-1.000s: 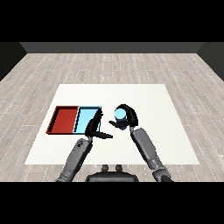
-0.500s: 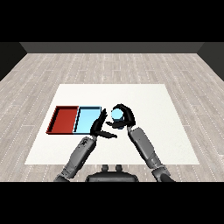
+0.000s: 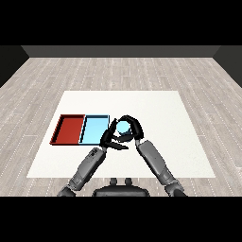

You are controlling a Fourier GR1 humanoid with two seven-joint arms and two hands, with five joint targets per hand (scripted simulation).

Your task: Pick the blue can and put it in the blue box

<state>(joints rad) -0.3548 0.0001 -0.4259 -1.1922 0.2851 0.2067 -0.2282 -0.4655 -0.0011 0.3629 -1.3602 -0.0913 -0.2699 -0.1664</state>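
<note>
The blue can (image 3: pixel 124 126) is held just right of the light blue tray (image 3: pixel 94 129), above the white table. My right hand (image 3: pixel 132 128) is shut on the can, its fingers curled over the top and sides. My left hand (image 3: pixel 109 139) sits right beside it on the left, fingers straight and open, overlapping the light blue tray's right edge. The can's lower part is hidden by the hands.
A red tray (image 3: pixel 69 129) lies against the left side of the light blue tray. The white table (image 3: pixel 160 108) stretches to the right and back. Grey wooden floor surrounds the table.
My right hand has carried the blue can leftward, closer to the light blue tray. The left hand has moved right, toward the can, and the two hands now meet.
</note>
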